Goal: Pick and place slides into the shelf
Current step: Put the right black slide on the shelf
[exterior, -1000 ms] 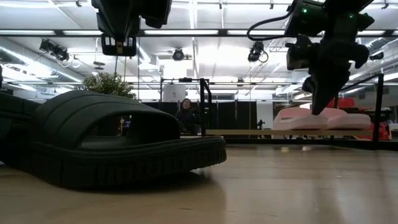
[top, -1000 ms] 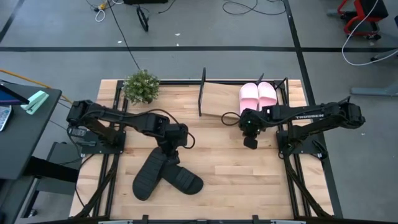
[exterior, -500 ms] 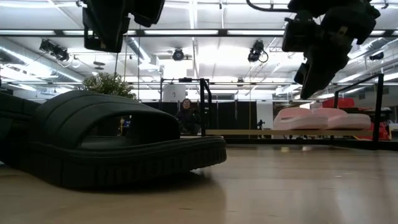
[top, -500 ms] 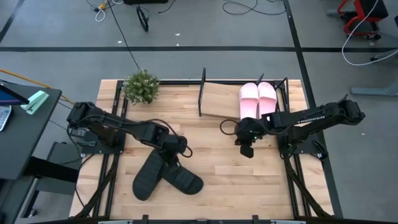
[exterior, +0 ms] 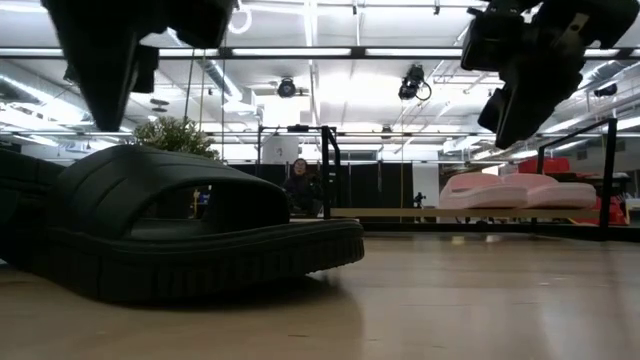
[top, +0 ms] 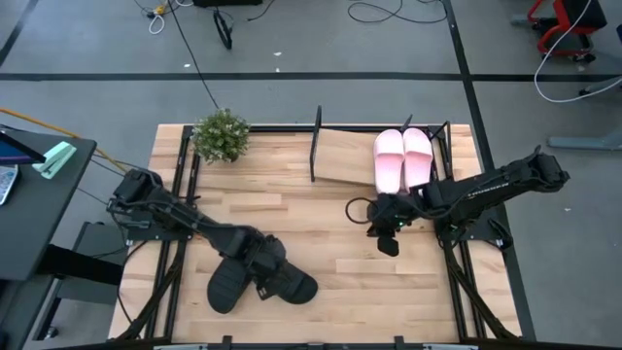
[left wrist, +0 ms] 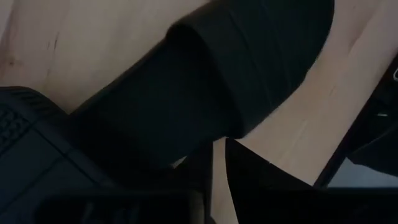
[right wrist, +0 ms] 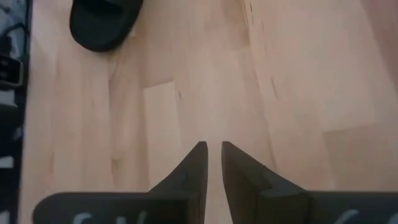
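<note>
Overhead and wrist views of the table [top: 330, 292] at the moment of approach to the second pair. Over the preceding second the left hand [top: 260, 275] had been carried from above the table's middle down to the black slides [top: 287, 282], which lay crossed one over the other directly beneath it; in the left wrist view the strap of one black slide [left wrist: 249, 56] was seen just ahead of the fingertips [left wrist: 242, 163], which stood nearly together with only a thin gap between them and held nothing. In the same interval the right hand [top: 387, 243] had been drawn away from the shelf [top: 340, 156] and out over bare table, its fingers [right wrist: 198, 165] likewise almost closed and empty, as the right wrist view showed. The pink slides [top: 403, 156] were seen side by side on the shelf's wooden board, beyond the right hand, so that half of the task was judged complete. The black pair remained on the table, well apart from the shelf. The left hand's descent was judged to be the opening of the next pick; its fingers would probably have to be spread before a strap or sole could be taken. A potted plant [top: 222, 134] stood at the far corner, clear of both hands.
</note>
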Robot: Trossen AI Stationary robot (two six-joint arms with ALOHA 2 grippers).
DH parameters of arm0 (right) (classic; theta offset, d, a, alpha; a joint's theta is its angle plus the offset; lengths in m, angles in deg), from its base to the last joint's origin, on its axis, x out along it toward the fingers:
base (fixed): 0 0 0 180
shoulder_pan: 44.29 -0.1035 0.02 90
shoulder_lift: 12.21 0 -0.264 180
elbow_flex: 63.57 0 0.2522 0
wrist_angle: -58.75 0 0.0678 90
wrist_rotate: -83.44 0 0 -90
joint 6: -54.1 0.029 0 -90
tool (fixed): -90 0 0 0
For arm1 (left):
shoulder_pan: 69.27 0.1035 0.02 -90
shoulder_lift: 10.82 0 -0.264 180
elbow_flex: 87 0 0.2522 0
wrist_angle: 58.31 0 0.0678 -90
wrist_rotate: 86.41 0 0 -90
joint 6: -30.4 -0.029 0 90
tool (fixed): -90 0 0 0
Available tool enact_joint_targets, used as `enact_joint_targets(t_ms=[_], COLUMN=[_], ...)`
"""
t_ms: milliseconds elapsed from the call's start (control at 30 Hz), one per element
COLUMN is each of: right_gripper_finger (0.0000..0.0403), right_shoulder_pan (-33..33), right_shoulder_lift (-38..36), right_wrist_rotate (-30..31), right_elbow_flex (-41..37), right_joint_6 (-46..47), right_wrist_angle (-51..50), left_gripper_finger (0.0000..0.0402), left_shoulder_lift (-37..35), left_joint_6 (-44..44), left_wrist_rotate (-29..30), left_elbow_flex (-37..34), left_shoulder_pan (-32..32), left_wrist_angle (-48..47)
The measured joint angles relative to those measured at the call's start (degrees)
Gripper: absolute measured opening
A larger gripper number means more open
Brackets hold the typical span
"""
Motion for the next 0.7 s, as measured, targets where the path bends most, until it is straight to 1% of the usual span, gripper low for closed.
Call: enact_joint_targets(t_ms=[167,267,400,500,600,700], right_gripper_finger=[0.0053,0.0053,0.0054,0.0060,0.0076,0.0104], right_shoulder_pan=[-3.49,-6.80,-12.23,-16.38,-19.93,-22.76], right_shoulder_lift=[0.75,3.16,8.62,14.06,19.61,24.56], right_wrist_rotate=[2.45,4.63,8.78,14.30,19.51,21.06], right_elbow_flex=[0.00,0.00,0.00,0.00,0.00,0.01], right_joint_6=[9.72,18.53,33.50,45.45,57.04,67.04], right_wrist_angle=[2.24,6.63,17.83,26.81,34.16,40.61], left_gripper_finger=[0.0037,0.0035,0.0036,0.0040,0.0039,0.0034], left_shoulder_lift=[0.00,0.00,0.00,0.00,0.00,0.00], left_joint_6=[0.03,-0.15,-0.36,-0.39,-0.46,-0.54], left_wrist_rotate=[3.35,6.02,8.33,10.65,12.56,14.91], left_elbow_flex=[0.00,0.00,0.00,0.00,0.00,0.00], left_shoulder_pan=[-1.56,-2.58,-3.66,-4.52,-5.45,-6.43], left_wrist_angle=[-1.14,-1.87,-3.19,-3.53,-3.58,-3.60])
